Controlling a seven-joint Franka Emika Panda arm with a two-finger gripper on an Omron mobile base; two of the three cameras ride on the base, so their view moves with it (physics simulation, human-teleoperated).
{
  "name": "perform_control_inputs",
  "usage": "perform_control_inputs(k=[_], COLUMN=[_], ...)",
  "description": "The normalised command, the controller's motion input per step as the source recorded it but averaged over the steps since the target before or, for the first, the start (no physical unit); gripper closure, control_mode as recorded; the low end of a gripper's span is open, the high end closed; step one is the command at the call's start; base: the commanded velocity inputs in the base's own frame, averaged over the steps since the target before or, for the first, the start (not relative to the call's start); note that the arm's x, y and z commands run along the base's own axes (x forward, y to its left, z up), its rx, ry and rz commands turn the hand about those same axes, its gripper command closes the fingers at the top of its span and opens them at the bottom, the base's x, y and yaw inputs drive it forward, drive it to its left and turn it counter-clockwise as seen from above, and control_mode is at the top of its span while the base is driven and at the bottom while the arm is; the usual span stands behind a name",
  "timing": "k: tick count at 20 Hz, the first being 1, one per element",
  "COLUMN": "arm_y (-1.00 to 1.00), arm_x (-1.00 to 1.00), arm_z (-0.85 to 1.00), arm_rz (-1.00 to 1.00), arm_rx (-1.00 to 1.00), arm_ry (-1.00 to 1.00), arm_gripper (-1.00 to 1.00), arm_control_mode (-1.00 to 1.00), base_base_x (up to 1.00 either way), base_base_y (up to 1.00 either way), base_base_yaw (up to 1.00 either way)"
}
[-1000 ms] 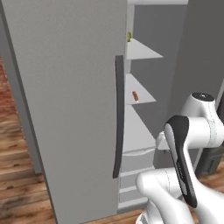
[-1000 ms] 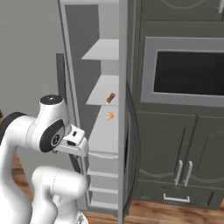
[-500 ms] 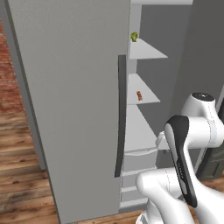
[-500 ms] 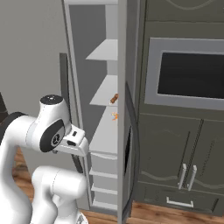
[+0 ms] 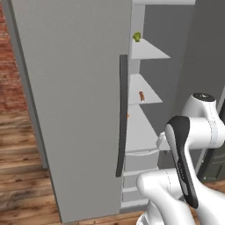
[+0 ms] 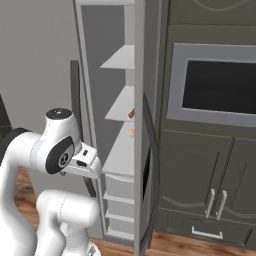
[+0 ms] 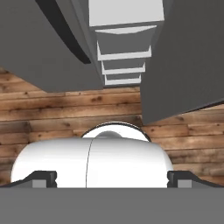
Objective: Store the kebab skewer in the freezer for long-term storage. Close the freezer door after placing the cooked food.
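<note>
The kebab skewer (image 5: 141,96) (image 6: 131,114) lies on a middle white shelf inside the freezer (image 5: 145,83) (image 6: 117,105), a narrow open compartment with white drawers (image 7: 124,57) below. The freezer door (image 6: 139,75) (image 7: 188,57) stands swung out on the compartment's right, seen edge-on, with its black panel and dark handle on the outer face. My arm is folded back in front of the compartment, well short of the shelves. My gripper (image 7: 112,181) points down at the wooden floor and my own base, open, with nothing between its fingertips.
The plain grey door (image 5: 74,101) with its long dark handle (image 5: 121,114) stands to the left. A green leafy lump (image 5: 137,37) sits on the upper shelf, a small orange bit (image 6: 131,132) on a lower one. A dark oven cabinet (image 6: 215,95) is on the right.
Both base views have shifted a little, so the base has moved relative to the unit. The arm keeps its folded pose and the jaws stay open. The skewer has not moved on its shelf.
</note>
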Motion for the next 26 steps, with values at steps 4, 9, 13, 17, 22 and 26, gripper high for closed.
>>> perform_control_inputs(k=[4, 9, 13, 17, 22, 26], arm_y=[0.00, 0.00, 0.00, 0.00, 0.00, 0.00], arm_x=[0.00, 0.00, 0.00, 0.00, 0.00, 0.00], arm_z=[0.00, 0.00, 0.00, 0.00, 0.00, 0.00], arm_rz=[0.00, 0.00, 0.00, 0.00, 0.00, 0.00], arm_rx=[0.00, 0.00, 0.00, 0.00, 0.00, 0.00], arm_ry=[0.00, 0.00, 0.00, 0.00, 0.00, 0.00], arm_gripper=[-1.00, -1.00, -1.00, -1.00, -1.00, -1.00], arm_control_mode=[1.00, 1.00, 1.00, 1.00, 1.00, 1.00], base_base_x=[-0.53, -0.60, -0.36, 0.00, 0.01, 0.04], base_base_y=[-0.27, -0.19, -0.11, -0.26, -0.33, -0.30], base_base_yaw=[0.00, -0.01, -0.01, 0.00, 0.00, 0.00])
